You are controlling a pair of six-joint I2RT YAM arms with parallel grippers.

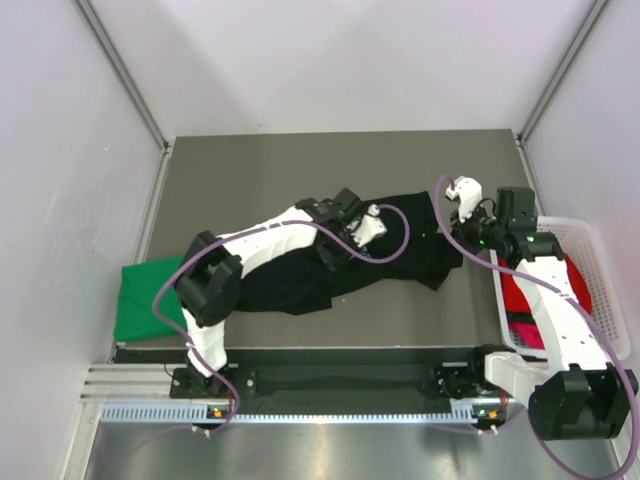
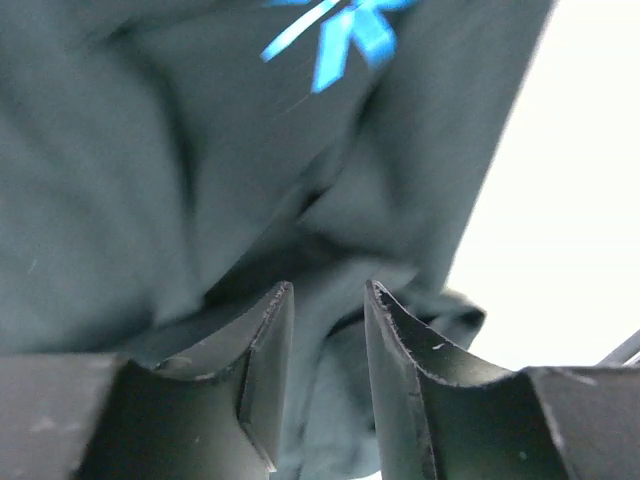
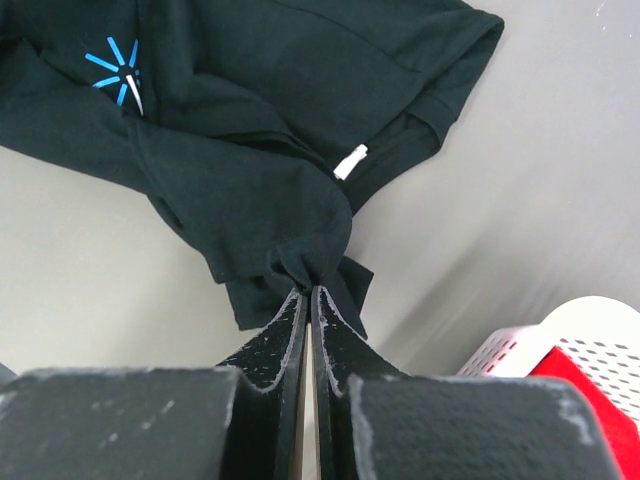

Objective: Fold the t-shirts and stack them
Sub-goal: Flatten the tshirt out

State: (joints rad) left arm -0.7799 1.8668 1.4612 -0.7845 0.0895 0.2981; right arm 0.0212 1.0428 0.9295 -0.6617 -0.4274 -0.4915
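Note:
A large black t-shirt (image 1: 410, 245) lies crumpled across the middle of the table. Its light-blue starburst mark (image 3: 118, 70) faces up. My left gripper (image 1: 368, 228) hovers low over the shirt's middle. In the left wrist view the left gripper (image 2: 328, 285) is open, and black cloth (image 2: 150, 150) shows under and between its fingers. My right gripper (image 3: 305, 290) is shut on a bunched edge of the black shirt (image 3: 250, 120) at its right end. A bright green t-shirt (image 1: 145, 298) lies folded at the table's left edge. A red t-shirt (image 1: 535, 295) lies in the basket.
The white mesh basket (image 1: 590, 240) stands at the right edge of the table, beside the right arm, with a bit of pink cloth (image 1: 525, 330) under the red. White walls close the table in at the back and both sides.

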